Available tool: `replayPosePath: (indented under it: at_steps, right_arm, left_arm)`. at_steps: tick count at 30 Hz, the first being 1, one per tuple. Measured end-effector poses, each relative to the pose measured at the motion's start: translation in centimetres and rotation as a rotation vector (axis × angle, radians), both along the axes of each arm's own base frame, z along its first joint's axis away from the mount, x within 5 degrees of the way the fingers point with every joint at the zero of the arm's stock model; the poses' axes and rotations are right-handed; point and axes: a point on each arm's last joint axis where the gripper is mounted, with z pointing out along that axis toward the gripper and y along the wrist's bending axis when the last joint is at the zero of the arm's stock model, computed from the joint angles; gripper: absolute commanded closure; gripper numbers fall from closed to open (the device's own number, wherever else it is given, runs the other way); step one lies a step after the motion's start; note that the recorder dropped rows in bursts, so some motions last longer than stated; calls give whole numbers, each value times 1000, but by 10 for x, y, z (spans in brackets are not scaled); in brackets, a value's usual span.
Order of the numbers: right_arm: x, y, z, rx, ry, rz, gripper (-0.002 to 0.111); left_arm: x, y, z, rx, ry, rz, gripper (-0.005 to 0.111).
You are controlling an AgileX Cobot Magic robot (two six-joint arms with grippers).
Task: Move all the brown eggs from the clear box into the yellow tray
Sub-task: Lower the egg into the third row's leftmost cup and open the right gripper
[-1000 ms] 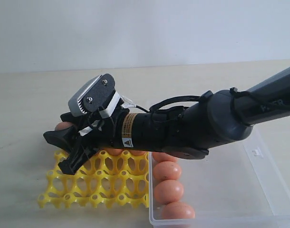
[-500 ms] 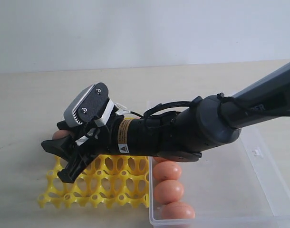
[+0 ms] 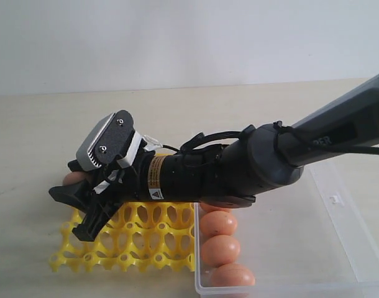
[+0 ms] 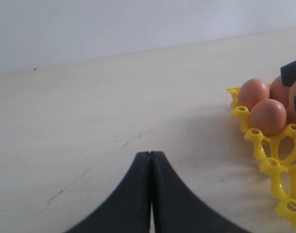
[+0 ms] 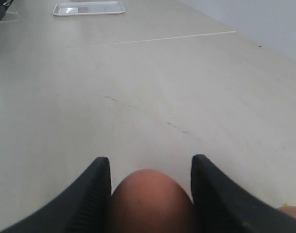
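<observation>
The right arm [image 3: 239, 167] comes down and slides left, bringing its tool [image 5: 150, 162] lower over the far left corner of the tray [image 3: 124, 248]. The egg [image 3: 72, 179] gripped in the tool sinks with it: a second ago it rode clearly above the tray, now it sits a little lower, still well above it. The grey camera housing [image 3: 105, 139] on the wrist drops and moves left too. At the right, the arm's thick dark section slopes up more steeply than before.
</observation>
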Motion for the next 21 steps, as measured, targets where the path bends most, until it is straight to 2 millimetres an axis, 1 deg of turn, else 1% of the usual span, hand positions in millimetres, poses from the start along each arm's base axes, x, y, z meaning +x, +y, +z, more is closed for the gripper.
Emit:
replayPosePath:
  at_steps: [5, 12, 21]
  right_arm:
    - [-1, 2, -3, -5, 6, 6, 108]
    - [-2, 6, -14, -19, 18, 18, 108]
    - [0, 9, -17, -22, 12, 28, 108]
  left_arm:
    - [0, 0, 0, 0, 0, 0, 107]
    - [0, 0, 0, 0, 0, 0, 107]
    - [0, 0, 0, 0, 0, 0, 107]
